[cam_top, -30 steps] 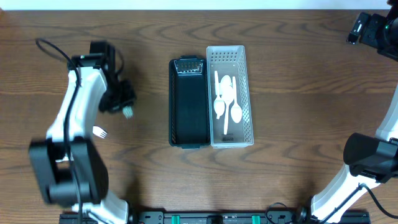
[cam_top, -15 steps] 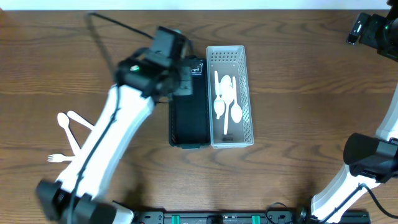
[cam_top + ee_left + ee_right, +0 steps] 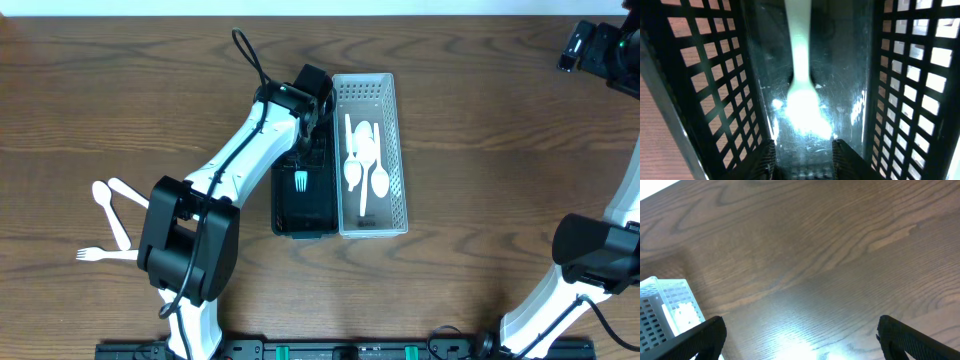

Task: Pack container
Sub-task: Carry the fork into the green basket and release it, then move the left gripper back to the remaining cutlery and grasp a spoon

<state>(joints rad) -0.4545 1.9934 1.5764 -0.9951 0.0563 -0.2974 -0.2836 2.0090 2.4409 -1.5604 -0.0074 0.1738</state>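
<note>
A black slotted bin and a white slotted bin stand side by side at the table's middle. The white bin holds several white spoons. A pale blue plastic fork lies on the black bin's floor; it also shows in the left wrist view. My left gripper hangs over the far end of the black bin. Its jaws are open and empty, with the fork just beyond them. My right gripper is open and empty at the far right; it shows wide open over bare wood.
A white spoon and two white forks lie loose on the wood at the left. The left arm's links stretch from the front left across to the black bin. A corner of the white bin shows in the right wrist view.
My left arm swung from the table's left side to over the black bin. The fork it carried now lies inside the black bin, let go. The right arm has not moved.
</note>
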